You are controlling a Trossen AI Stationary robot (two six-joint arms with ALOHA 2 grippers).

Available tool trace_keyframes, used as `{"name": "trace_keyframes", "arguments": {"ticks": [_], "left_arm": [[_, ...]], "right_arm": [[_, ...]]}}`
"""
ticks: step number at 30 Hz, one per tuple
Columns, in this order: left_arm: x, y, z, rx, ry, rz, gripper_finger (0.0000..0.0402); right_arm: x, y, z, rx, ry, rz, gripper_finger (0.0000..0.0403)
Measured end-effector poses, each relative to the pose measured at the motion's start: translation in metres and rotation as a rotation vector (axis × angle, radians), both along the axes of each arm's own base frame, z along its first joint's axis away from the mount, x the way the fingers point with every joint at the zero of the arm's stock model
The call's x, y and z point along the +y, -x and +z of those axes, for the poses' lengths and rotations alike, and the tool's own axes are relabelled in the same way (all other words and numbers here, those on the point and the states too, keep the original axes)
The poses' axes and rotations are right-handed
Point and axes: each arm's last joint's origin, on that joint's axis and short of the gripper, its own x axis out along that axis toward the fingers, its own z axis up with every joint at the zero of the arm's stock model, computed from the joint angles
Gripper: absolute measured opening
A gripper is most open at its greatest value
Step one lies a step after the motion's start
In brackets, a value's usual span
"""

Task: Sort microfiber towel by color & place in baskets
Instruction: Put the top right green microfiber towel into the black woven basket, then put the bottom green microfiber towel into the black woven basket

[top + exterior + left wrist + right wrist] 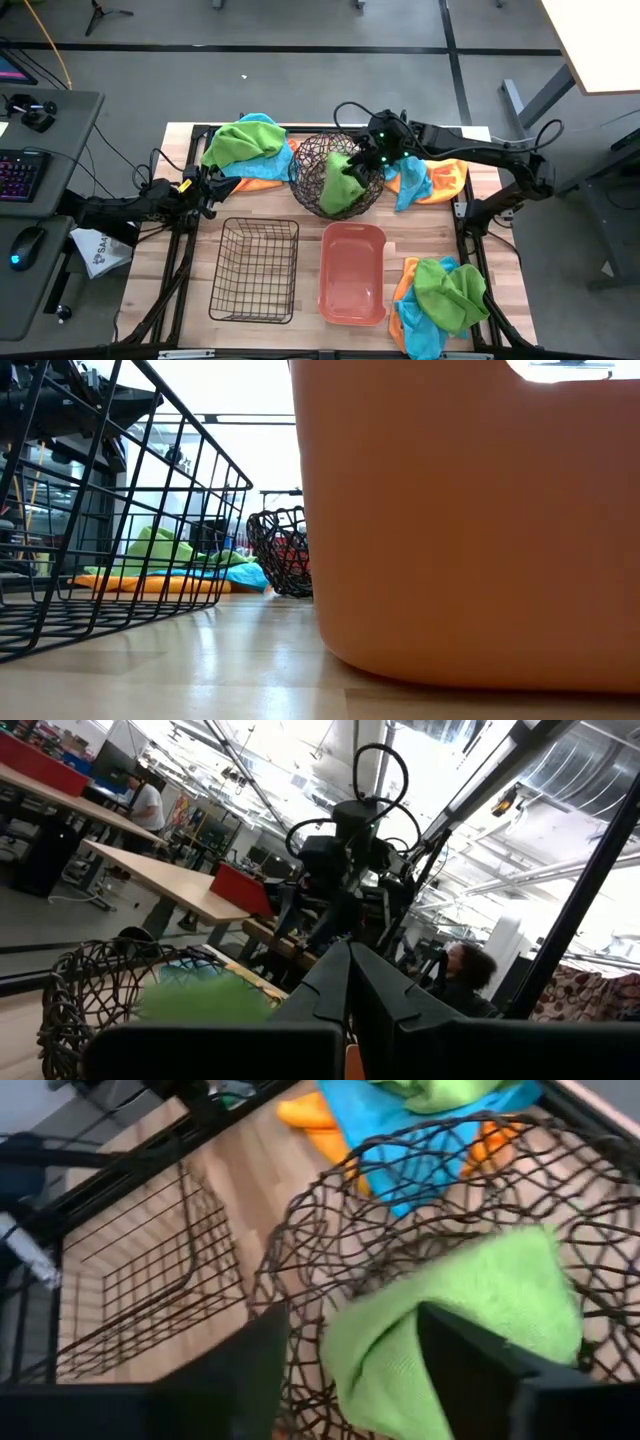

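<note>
The right gripper (362, 160) is above the wire bowl (310, 160), which sits at the middle of the bench's (400, 240) far half. Its fingers (250, 1370) are spread apart, with one end of a green towel (470, 1300) between them; whether they touch it cannot be told. The rest of that towel lies inside the bowl.

The left gripper (207, 190) waits raised near the bench's left edge, beside the far-left pile (245, 148) of green, blue and orange towels. Its fingers (350, 1000) are closed together and hold nothing.

A blue and orange pile (430, 180) lies right of the bowl. A third mixed pile (445, 300) lies at the near right corner.

The black wire basket (255, 268) stands near the near edge, left of centre. The orange tub (352, 272) stands just beside it on the right. Neither holds a towel.
</note>
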Motion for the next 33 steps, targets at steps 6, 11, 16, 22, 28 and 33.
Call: {"name": "trace_keyframes", "arguments": {"ticks": [6, 11, 16, 22, 28, 33], "left_arm": [[0.000, 0.000, 0.000, 0.000, 0.000, 0.000, 0.0000], [0.000, 0.000, 0.000, 0.000, 0.000, 0.000, 0.0000], [0.000, 0.000, 0.000, 0.000, 0.000, 0.000, 0.0000], [0.000, 0.000, 0.000, 0.000, 0.000, 0.000, 0.0000], [0.000, 0.000, 0.000, 0.000, 0.000, 0.000, 0.0000], [0.000, 0.000, 0.000, 0.000, 0.000, 0.000, 0.0000]], "right_arm": [[0.020, 0.021, 0.001, 0.149, -0.310, 0.158, 0.0315], [0.084, 0.070, -0.013, 0.634, -0.500, 0.319, 0.0322], [0.142, 0.115, -0.016, 0.871, -0.536, 0.318, 0.0322], [0.183, 0.132, -0.042, 0.879, -0.537, 0.238, 0.0322], [0.204, 0.126, -0.074, 0.866, -0.458, 0.275, 0.0322], [0.219, 0.124, -0.090, 0.927, -0.331, 0.389, 0.0314]]}}
